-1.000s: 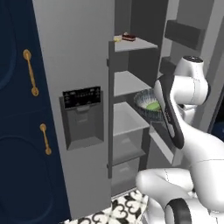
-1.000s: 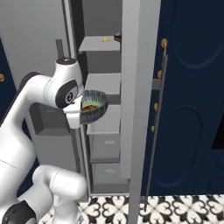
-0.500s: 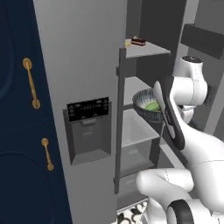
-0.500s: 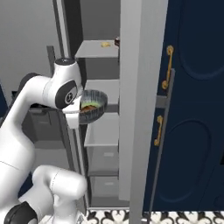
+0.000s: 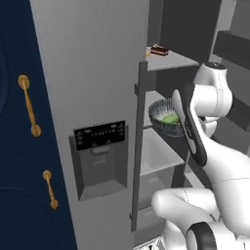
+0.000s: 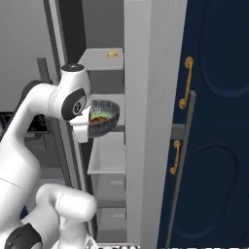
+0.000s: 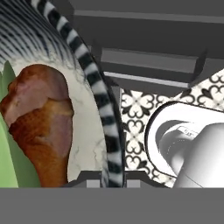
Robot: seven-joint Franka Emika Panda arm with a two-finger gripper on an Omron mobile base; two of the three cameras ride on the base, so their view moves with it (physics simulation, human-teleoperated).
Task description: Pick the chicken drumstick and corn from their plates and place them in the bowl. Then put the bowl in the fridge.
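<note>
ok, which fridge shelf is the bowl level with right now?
The middle shelf, the bare one. The bowl hangs just outside it. The top shelf carries two small food items, and the lower shelf sits well below the bowl.

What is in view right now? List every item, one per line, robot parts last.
bowl: one, dark grey, striped rim, held at the open fridge, beside the middle shelf
chicken drumstick: one, reddish-brown, inside the bowl
corn: one, green husk showing, inside the bowl
fridge: one, grey steel, door open, black dispenser panel
shelf food: two small pieces, a dark-red cake slice and a yellow piece, top fridge shelf
cabinets: navy, brass handles, flanking the fridge
floor tiles: black-and-white pattern, below
gripper: one, dark fingers, shut on the bowl's rim
</note>
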